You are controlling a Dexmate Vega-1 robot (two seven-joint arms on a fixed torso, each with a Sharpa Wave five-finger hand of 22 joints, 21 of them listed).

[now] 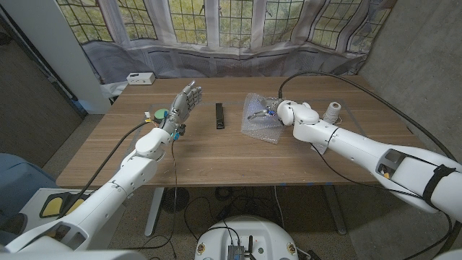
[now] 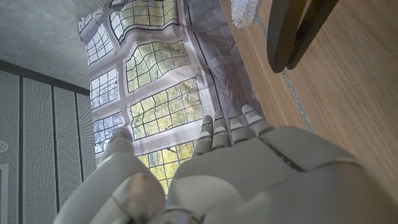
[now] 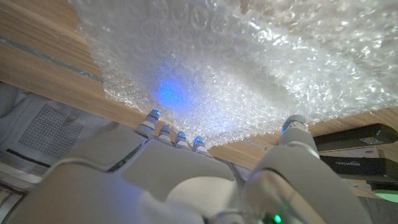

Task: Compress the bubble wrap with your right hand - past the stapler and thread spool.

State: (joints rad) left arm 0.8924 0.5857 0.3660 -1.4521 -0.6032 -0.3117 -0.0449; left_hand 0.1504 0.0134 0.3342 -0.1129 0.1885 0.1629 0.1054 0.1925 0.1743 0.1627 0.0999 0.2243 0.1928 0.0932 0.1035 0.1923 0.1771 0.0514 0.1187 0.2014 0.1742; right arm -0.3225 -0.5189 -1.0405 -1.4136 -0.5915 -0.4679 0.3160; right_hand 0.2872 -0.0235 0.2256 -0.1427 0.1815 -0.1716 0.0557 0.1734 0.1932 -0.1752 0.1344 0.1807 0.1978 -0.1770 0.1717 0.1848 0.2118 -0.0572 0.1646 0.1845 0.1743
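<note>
Right hand [image 1: 268, 110], head view: lowered over the bubble wrap [image 1: 257, 126], fingers spread and pointing to the left; whether the palm presses the sheet cannot be told from this angle. The sheet lies just right of the black stapler [image 1: 219, 116], which sits near the table's [image 1: 216, 155] middle. A white thread spool [image 1: 333, 111] stands right of the sheet, beyond the right forearm. Left hand [image 1: 184, 103]: raised above the wood left of the stapler, fingers apart and extended, holding nothing. A green and yellow item [image 1: 160, 113] lies just left of that hand, and a small white box [image 1: 140, 78] rests at the far left corner.

Left wrist view: palm side of the left hand [image 2: 249, 168] with fingers straight and loosely apart, nothing between them. The stapler [image 2: 292, 31] shows beyond the fingertips, with a corner of bubble wrap [image 2: 244, 11] past it.

Right wrist view: right hand [image 3: 205, 180] with fingers spread wide, tips at the near edge of the bubble wrap [image 3: 249, 68], which spreads across the wood ahead. A blue glow falls on the sheet. The stapler [image 3: 354, 146] lies beside the sheet on the thumb's side.
</note>
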